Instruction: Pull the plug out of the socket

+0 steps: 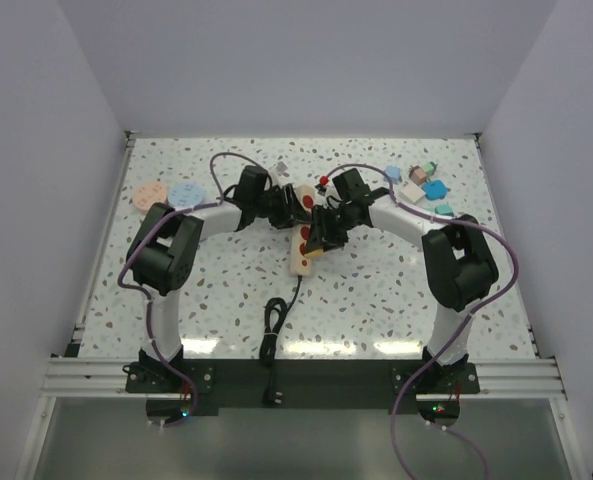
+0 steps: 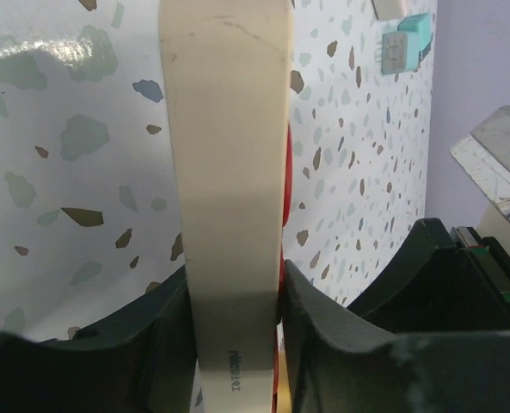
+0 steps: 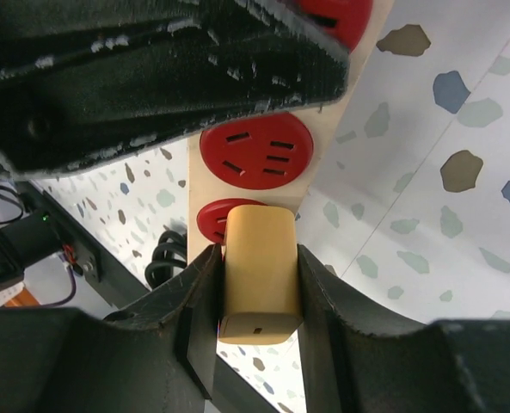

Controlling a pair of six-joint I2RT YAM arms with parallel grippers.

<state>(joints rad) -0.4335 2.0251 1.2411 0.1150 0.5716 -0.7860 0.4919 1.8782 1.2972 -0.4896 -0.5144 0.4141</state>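
Note:
The socket (image 1: 303,240) is a pale wooden strip with red round faces, lying in the middle of the table. My left gripper (image 1: 282,207) is shut on its middle; in the left wrist view the strip's pale side (image 2: 229,129) is clamped between the two dark fingers (image 2: 235,344). My right gripper (image 1: 318,238) is shut on a yellow plug (image 3: 259,271), held by its two sides. The plug's far end sits against the nearest red socket face (image 3: 210,222). Another red face (image 3: 256,148) is bare beside it.
The strip's black cable (image 1: 271,320) lies coiled toward the near edge and also shows in the right wrist view (image 3: 164,258). Two discs (image 1: 166,195) lie at the far left and several coloured blocks (image 1: 421,185) at the far right. White walls enclose the table.

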